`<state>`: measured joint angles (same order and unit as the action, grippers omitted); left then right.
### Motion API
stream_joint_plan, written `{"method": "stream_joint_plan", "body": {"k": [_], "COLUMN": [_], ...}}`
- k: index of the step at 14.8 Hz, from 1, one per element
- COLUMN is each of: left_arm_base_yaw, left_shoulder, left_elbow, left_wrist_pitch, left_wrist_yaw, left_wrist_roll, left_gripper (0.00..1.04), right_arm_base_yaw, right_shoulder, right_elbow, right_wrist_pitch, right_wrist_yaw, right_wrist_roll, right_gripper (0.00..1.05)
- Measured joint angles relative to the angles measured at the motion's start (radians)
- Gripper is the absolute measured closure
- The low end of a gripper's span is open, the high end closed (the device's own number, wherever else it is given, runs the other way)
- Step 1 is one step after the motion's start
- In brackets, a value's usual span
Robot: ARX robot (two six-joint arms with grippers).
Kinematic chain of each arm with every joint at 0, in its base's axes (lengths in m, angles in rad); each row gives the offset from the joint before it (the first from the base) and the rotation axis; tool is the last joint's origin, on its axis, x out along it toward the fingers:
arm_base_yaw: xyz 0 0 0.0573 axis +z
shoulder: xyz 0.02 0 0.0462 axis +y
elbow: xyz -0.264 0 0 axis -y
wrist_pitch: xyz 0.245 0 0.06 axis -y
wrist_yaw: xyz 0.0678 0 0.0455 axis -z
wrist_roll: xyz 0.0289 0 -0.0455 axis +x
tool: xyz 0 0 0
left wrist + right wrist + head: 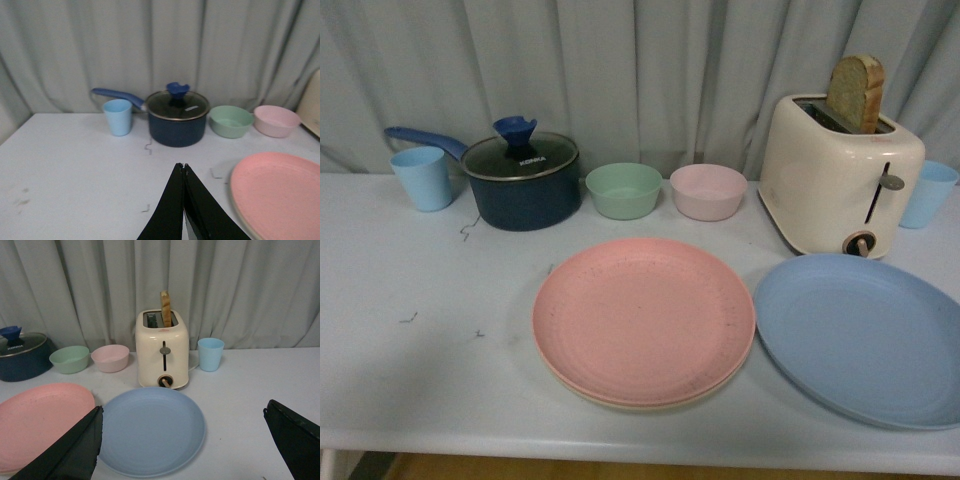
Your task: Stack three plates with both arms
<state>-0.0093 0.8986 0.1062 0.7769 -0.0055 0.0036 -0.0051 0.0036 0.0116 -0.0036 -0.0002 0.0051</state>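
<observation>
Left pincer (pixel 182 168), right pincer (pixel 181 413), matte black, angular, wedge-shaped

A grey curtain (pixel 620 70) hangs behind the white tabletop (pixel 420 360). Along the back, from the left, stand a blue cup (pixel 422 178), a dark-blue pot (pixel 520 200) with a glass lid (pixel 520 157) and a blue handle (pixel 420 140) pointing left, a green bowl (pixel 624 190), a pink bowl (pixel 708 191) and a cream toaster (pixel 835 175) holding an upright bread slice (pixel 857 92). A second cup (pixel 928 193) is partly hidden behind the toaster.
</observation>
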Motion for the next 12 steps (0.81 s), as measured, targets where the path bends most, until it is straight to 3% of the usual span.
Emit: {"method": "stream_joint_plan", "body": {"k": [4, 12], "left_arm_base_yaw": [0.009, 0.009], "left_shoulder": [-0.114, -0.408], "left_elbow": [-0.077, -0.095], "left_wrist_pitch": [-0.024, -0.296], "left_wrist_yaw": [0.005, 0.005], "left_wrist_roll": [-0.001, -0.001], "left_gripper": [1.03, 1.03], "right_arm_base_yaw": [0.0, 0.0], "right_shoulder": [0.0, 0.0], "right_elbow": [0.0, 0.0], "right_wrist_pitch": [0.0, 0.0], "right_wrist_yaw": [0.0, 0.0], "right_wrist_roll": [0.0, 0.0], "right_gripper": [0.06, 0.06]}}
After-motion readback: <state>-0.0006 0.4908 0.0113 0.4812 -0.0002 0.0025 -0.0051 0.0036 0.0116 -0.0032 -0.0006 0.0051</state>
